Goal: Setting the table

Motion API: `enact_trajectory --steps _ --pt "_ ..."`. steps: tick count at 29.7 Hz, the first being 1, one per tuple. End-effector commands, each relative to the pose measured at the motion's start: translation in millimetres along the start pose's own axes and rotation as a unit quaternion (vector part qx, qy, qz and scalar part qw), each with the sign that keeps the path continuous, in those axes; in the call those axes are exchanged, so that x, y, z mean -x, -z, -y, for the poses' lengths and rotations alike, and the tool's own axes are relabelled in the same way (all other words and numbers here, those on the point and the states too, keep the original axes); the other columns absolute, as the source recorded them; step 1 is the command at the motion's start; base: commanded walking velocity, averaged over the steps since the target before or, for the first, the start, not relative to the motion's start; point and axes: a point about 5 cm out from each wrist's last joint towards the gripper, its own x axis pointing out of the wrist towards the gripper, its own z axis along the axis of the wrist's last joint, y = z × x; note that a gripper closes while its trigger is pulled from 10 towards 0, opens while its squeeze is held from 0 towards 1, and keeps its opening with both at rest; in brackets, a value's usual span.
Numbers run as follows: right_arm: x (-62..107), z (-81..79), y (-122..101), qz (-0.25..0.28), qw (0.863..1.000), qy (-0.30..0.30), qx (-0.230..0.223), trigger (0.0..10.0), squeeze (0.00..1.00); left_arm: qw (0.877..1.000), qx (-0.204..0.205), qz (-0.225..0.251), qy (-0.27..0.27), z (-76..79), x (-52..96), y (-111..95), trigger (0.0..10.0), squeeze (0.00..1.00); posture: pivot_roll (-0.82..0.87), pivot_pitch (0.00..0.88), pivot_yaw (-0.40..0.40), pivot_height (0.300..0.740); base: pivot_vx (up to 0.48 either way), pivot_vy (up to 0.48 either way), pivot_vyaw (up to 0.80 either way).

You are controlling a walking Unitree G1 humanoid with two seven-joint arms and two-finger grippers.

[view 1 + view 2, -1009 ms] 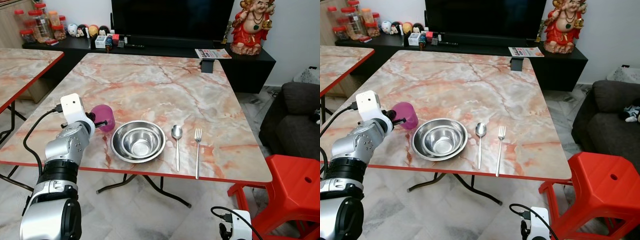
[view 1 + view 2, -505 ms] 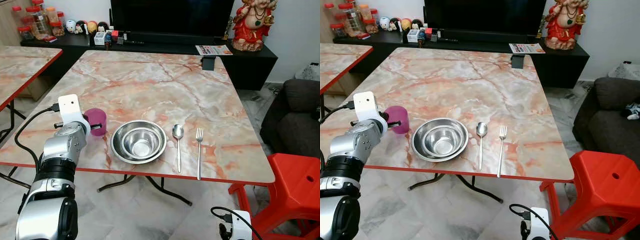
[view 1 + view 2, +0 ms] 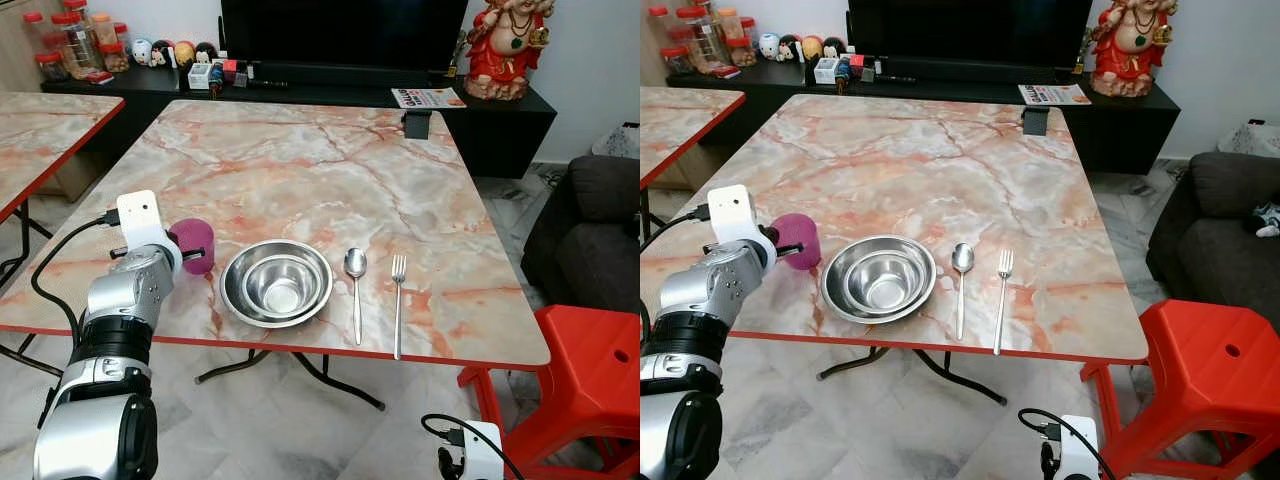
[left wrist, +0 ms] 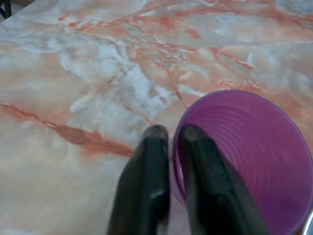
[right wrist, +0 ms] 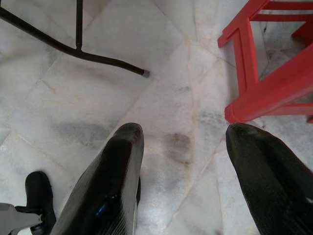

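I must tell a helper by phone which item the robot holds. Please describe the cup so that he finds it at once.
On the marble table, look at the near edge, where a steel bowl, a spoon and a fork lie in a row. The cup stands left of the bowl, its rim pinched by the left gripper. It alone is purple plastic.

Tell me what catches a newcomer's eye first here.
The left claw pinches the rim of a purple cup at the marble table's near left edge. Beside the cup sit nested steel bowls, then a spoon and fork. A red stool stands at the right.
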Motion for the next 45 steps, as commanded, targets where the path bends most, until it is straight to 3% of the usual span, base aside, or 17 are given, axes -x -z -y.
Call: enact_trajectory --steps 1,10,11,13,14,15,16,22,28,30,36,39,41,42,44,45 --pt "0.4 -0.1 2 -0.004 1.000 0.003 -0.006 10.0 0.00 1.000 0.002 0.002 0.003 4.8 -0.4 -7 10.0 0.00 -0.03 0.000 -0.031 0.725 0.000 0.000 0.00" --pt "0.4 -0.3 2 -0.004 1.000 0.002 -0.005 10.0 0.00 1.000 0.002 0.009 0.001 4.1 0.0 -11 10.0 0.00 -0.03 0.000 -0.032 0.725 0.000 0.000 0.00" --pt "0.3 -0.5 2 -0.004 1.000 0.002 -0.005 10.0 0.00 1.000 0.003 0.009 0.001 4.0 -0.1 -11 10.0 1.00 -0.03 0.000 -0.031 0.725 0.000 0.000 0.00" --pt "0.3 -0.5 1 -0.004 1.000 0.002 -0.005 10.0 0.00 1.000 0.003 0.009 0.001 4.1 -0.1 -11 10.0 1.00 -0.03 0.000 -0.031 0.725 0.000 0.000 0.00" --pt "0.2 -0.6 1 -0.004 1.000 0.002 -0.006 10.0 0.00 1.000 0.006 0.008 0.002 4.3 -0.1 -11 10.0 0.90 -0.03 0.000 -0.031 0.725 0.000 0.000 0.00" --pt "0.2 -0.6 1 -0.004 1.000 0.002 -0.006 10.0 0.00 1.000 0.006 0.008 0.002 4.3 -0.1 -11 10.0 0.90 -0.03 0.000 -0.031 0.725 0.000 0.000 0.00" --pt "0.2 -0.5 1 -0.004 1.000 0.002 -0.007 10.0 0.00 1.000 0.010 0.007 0.002 4.1 -0.1 -11 10.0 0.00 -0.03 0.000 -0.032 0.725 0.000 0.000 0.00" --pt "0.1 -0.2 1 -0.004 1.000 0.003 -0.006 10.0 0.00 1.000 0.010 0.013 0.002 1.6 1.0 -15 10.0 0.00 -0.03 0.000 -0.036 0.725 0.000 0.000 0.00" --pt "-0.3 -1.1 0 -0.002 1.000 0.001 -0.006 10.0 0.00 0.999 -0.025 0.028 0.005 -0.9 3.4 -21 10.0 0.00 -0.02 0.000 -0.036 0.725 0.000 0.000 0.00" --pt "-0.3 -1.5 0 -0.003 1.000 0.000 -0.005 10.0 0.00 0.997 -0.062 0.044 0.001 -2.6 4.9 -26 10.0 0.00 -0.02 0.000 -0.038 0.725 0.000 0.000 0.00" --pt "-0.8 -2.3 -2 -0.001 1.000 -0.001 -0.005 10.0 0.00 0.994 -0.069 0.079 -0.010 -11.1 11.2 -42 10.0 0.00 -0.02 0.000 -0.040 0.725 0.000 0.000 0.00" --pt "-1.1 -3.4 -2 -0.001 1.000 -0.001 -0.004 10.0 0.00 0.983 -0.080 0.159 -0.052 -29.3 19.1 -63 10.0 0.00 -0.01 0.000 -0.039 0.725 0.000 0.000 0.00" --pt "-1.0 -3.7 -2 -0.001 1.000 -0.002 -0.003 10.0 0.00 0.979 -0.089 0.169 -0.069 -34.6 20.0 -64 10.0 0.00 -0.01 0.000 -0.039 0.725 0.000 0.000 0.00" --pt "-1.0 -3.8 -2 -0.002 1.000 -0.002 -0.003 10.0 0.00 0.974 -0.105 0.180 -0.094 -42.0 21.2 -65 10.0 0.00 -0.01 0.000 -0.038 0.725 0.000 0.000 0.00" --pt "-1.1 -4.3 -2 -0.001 1.000 -0.002 -0.004 10.0 0.00 0.948 -0.180 0.197 -0.172 -63.2 25.8 -65 10.0 0.00 -0.01 0.000 -0.036 0.725 0.000 0.000 0.00" --pt "-1.1 -4.3 -2 -0.001 1.000 -0.002 -0.004 10.0 0.00 0.948 -0.180 0.197 -0.172 -63.2 25.8 -65 10.0 0.00 -0.01 0.000 -0.036 0.725 0.000 0.000 0.00"
